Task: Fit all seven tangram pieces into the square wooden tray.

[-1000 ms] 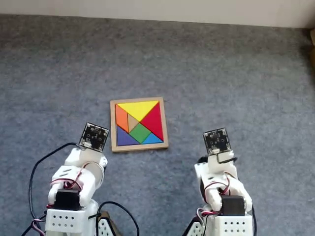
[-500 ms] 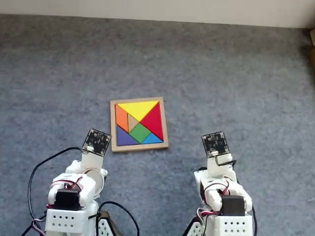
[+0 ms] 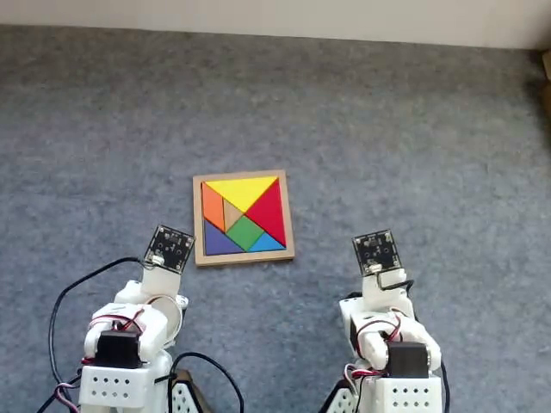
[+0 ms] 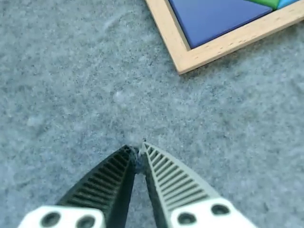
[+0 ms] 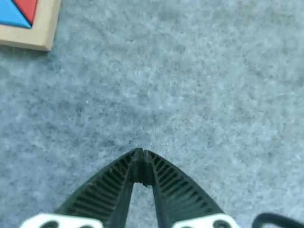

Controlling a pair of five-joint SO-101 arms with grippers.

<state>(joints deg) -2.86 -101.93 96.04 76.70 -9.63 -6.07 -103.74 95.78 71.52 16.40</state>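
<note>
Centre of carpet [image 3: 413, 129]: tray [image 3: 197, 220] full, seven pieces [image 3: 245, 213] seated. Left gripper [image 4: 139, 152], right gripper [image 5: 141, 156] clenched empty near tray's front corners.

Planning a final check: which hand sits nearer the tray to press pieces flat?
Left, probably: the left hand, shut, sits near the tray corner; the right hand lies farther off.

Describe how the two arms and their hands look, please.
The left arm and the right arm have white shells with black motors, red wires and a black square board at the wrist. A black cable loops beside the left arm. The left hand has one black and one pale ribbed, tapering finger; the right hand has two black ones.
</note>
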